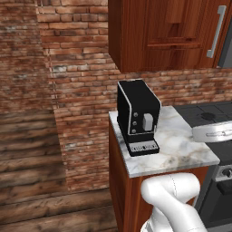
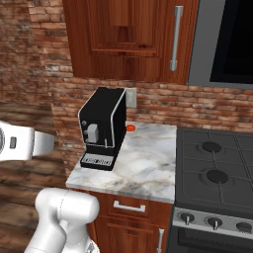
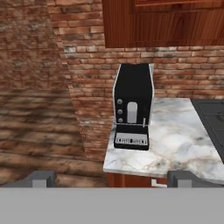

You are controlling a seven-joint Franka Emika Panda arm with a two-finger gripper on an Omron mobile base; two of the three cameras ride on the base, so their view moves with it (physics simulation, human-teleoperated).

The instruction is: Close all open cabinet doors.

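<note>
Cabinet door (image 2: 131, 37) above the marble counter (image 2: 148, 168) and coffee machine (image 2: 103, 128) looks shut already, so the gripper (image 3: 111, 178), fingers spread wide and empty, should probably seek open doors elsewhere.

I see my white arm (image 1: 174, 199) rising from the base with its elbow bent, the forearm (image 2: 22, 143) reaching level. In the hand view my gripper (image 3: 111, 179) faces forward, tilted downward, fingertips (image 3: 41, 178) set wide apart, holding nothing.
</note>
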